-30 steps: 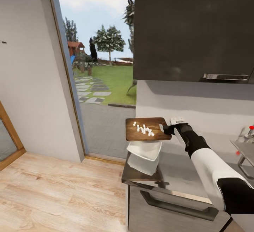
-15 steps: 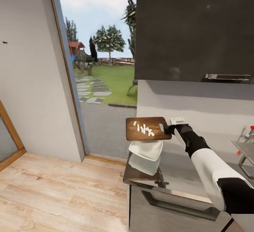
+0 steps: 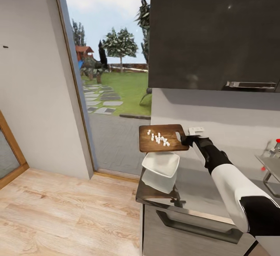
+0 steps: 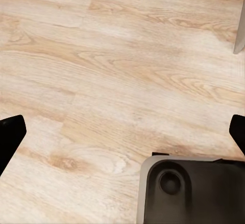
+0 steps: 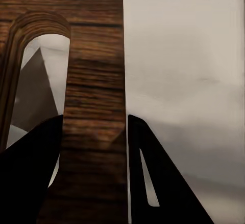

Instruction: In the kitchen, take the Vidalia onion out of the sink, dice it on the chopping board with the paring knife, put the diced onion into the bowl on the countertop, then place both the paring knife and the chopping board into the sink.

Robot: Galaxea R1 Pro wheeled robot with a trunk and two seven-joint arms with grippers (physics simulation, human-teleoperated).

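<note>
Pale wooden flooring (image 3: 58, 213) and a tall open doorway (image 3: 112, 73) onto a garden take up the left of the head view; the left gripper (image 4: 122, 132) hangs over that same flooring in its wrist view, its two dark fingertips (image 4: 10, 132) set wide apart at the edges with nothing between them; further right the glossy grey countertop (image 3: 194, 188) begins above a dark cabinet (image 3: 186, 228), with a dark wall cupboard (image 3: 214, 30) overhead. At the counter's near end sits the white bowl (image 3: 160, 163); directly above it, clear of the rim, the chopping board (image 3: 161, 138) is held roughly level with the diced onion (image 3: 158, 139) as small white cubes on top; the right gripper (image 3: 186, 139) pinches the board at its handle-slot end, and the right wrist view shows one jaw through the slot and the other outside the board's end edge. Far right, a corner of a raised metal rack and a red-capped bottle (image 3: 276, 144) are visible. The step in hand looks like transferring the dice to the bowl; next the board should be tilted so the cubes slide off into the dish, not onto the floor.
</note>
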